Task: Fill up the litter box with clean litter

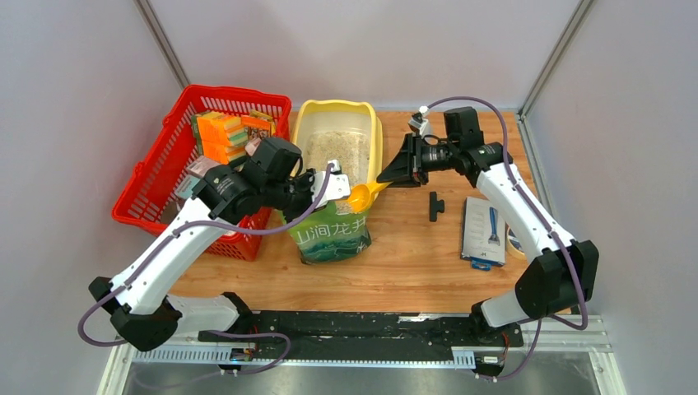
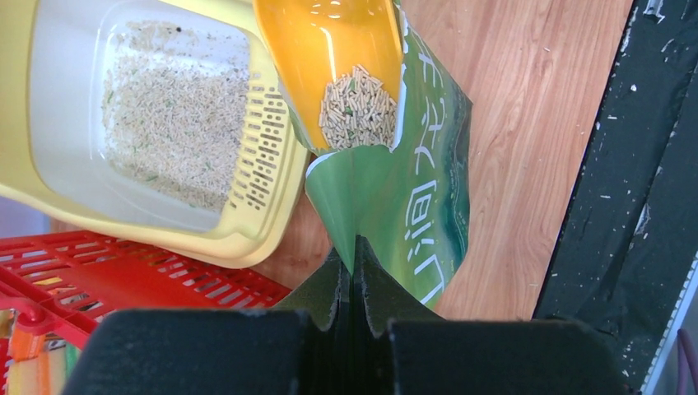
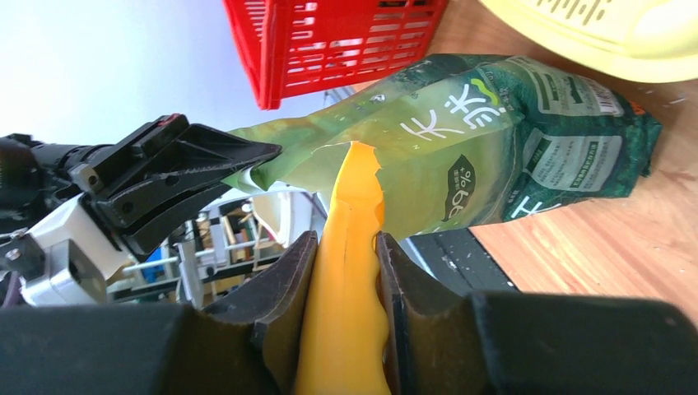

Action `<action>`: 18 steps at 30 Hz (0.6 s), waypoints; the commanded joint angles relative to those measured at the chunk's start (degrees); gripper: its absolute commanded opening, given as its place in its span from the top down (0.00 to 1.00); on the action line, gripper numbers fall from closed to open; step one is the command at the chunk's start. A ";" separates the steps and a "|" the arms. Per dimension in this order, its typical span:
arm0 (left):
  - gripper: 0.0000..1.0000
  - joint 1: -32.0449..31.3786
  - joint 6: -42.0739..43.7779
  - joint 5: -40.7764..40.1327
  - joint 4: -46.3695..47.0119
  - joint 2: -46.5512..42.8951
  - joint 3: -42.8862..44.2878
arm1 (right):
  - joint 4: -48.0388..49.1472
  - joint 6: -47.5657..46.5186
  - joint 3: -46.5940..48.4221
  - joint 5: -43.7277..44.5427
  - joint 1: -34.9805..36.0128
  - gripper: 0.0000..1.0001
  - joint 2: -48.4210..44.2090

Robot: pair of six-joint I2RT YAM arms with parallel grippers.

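Observation:
The pale yellow litter box [image 1: 306, 115] stands at the back centre with a thin layer of clean litter [image 1: 337, 152] on its floor. Just in front of it stands the green pouch [image 1: 333, 239]. My left gripper [image 1: 323, 185] is shut on the pouch's top edge [image 2: 354, 247] and holds its mouth open. My right gripper [image 1: 387, 177] is shut on the handle of an orange scoop [image 3: 350, 271]. The scoop's bowl [image 2: 329, 49] hangs over the pouch mouth beside the box's slotted lip [image 2: 263, 148], with a small heap of litter [image 2: 358, 111] in it.
A red mesh basket [image 1: 156, 193] with orange and green packs stands left of the box, under my left arm. On the right lie a black T-shaped tool [image 1: 435, 206] and a blister pack [image 1: 484, 230]. Walls close in on three sides.

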 commanded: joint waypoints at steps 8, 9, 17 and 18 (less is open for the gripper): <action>1.00 -1.07 0.87 0.55 5.38 -1.27 6.49 | -2.96 -4.33 4.20 11.88 0.39 1.00 -1.26; 1.00 -1.07 0.87 0.37 5.47 -1.36 6.23 | -0.60 -3.72 4.12 10.03 0.30 1.00 -1.17; 1.00 -1.25 0.61 0.99 6.52 -0.92 5.44 | -7.34 -8.98 10.26 17.10 2.23 1.00 -0.56; 1.00 -1.25 0.52 1.16 7.05 -0.57 5.52 | -8.30 -8.90 10.27 17.91 2.84 1.00 -0.56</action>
